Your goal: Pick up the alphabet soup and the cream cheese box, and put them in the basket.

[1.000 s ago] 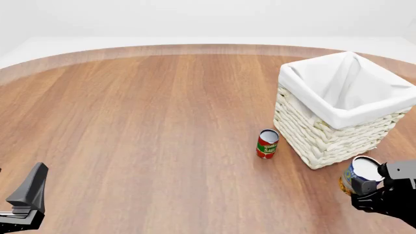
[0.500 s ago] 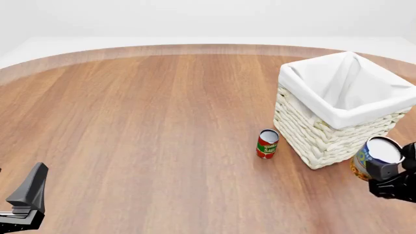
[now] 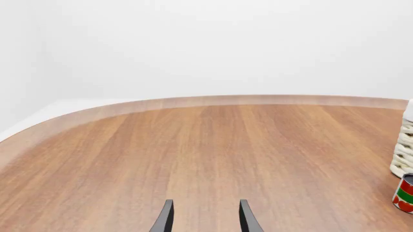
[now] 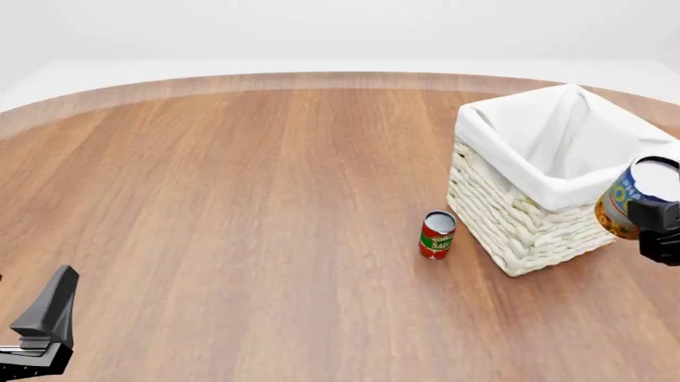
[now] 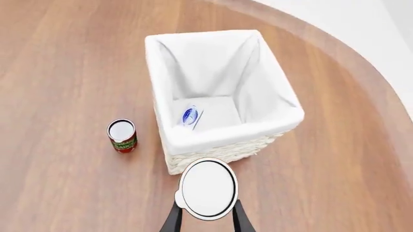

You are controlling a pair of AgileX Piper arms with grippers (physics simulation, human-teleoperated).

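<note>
My right gripper (image 4: 661, 223) is shut on the alphabet soup (image 4: 635, 196), a blue and yellow can with a silver-white top (image 5: 207, 187), and holds it in the air beside the basket's near right rim. The basket (image 4: 552, 179) is cream wicker with a white cloth lining (image 5: 226, 79). The cream cheese box (image 5: 190, 116), blue and white, lies inside the basket on its floor. My left gripper (image 3: 203, 217) is open and empty, low at the near left (image 4: 43, 330).
A slim red and green tomato sauce can (image 4: 435, 234) stands upright on the wooden table just left of the basket; it also shows in the right wrist view (image 5: 121, 135) and at the edge of the left wrist view (image 3: 405, 193).
My right gripper has risen and moved away from me with the soup can, from table height near the front edge up to the basket's rim. The left arm has not moved.
</note>
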